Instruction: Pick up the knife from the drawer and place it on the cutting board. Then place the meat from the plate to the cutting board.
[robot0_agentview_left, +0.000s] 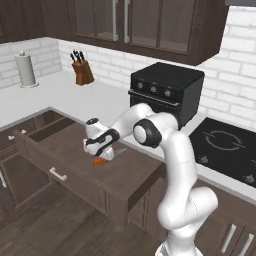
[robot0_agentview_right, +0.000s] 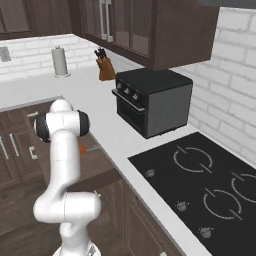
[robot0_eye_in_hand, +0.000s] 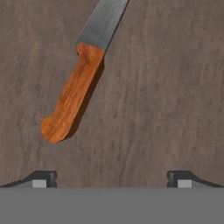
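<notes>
The knife (robot0_eye_in_hand: 76, 85) is seen lying flat on the wooden floor of the drawer (robot0_agentview_left: 75, 170), which is pulled out from under the counter (robot0_agentview_left: 75, 92). In the hand view the orange handle is set on a slant, its butt toward the lower left, and the silvery blade is carried off past the top edge. In the left base view the handle is glimpsed just below the end effector (robot0_agentview_left: 102, 155), and in the right base view a small patch of orange is visible beside the arm.

The end effector is held above the knife with its jaws spread wide and nothing gripped; the two dark fingertips (robot0_eye_in_hand: 43, 177) are seen well apart at the bottom of the hand view, clear of the handle. The knife is not yet touched.

Several risks can be judged from here. The handle is placed off to the left of the gap between the jaws and at an angle to it, so a straight descent could bring one finger down onto the handle, or let it be caught only near one end, and the knife could be pushed aside or swung in the grip. If the blade were clamped instead, a slip would be likely.

A knife block (robot0_agentview_left: 83, 71), a paper towel roll (robot0_agentview_left: 26, 70), an oven (robot0_agentview_left: 167, 90) and a cooktop (robot0_agentview_left: 225, 145) are ranged on the counter beyond.
</notes>
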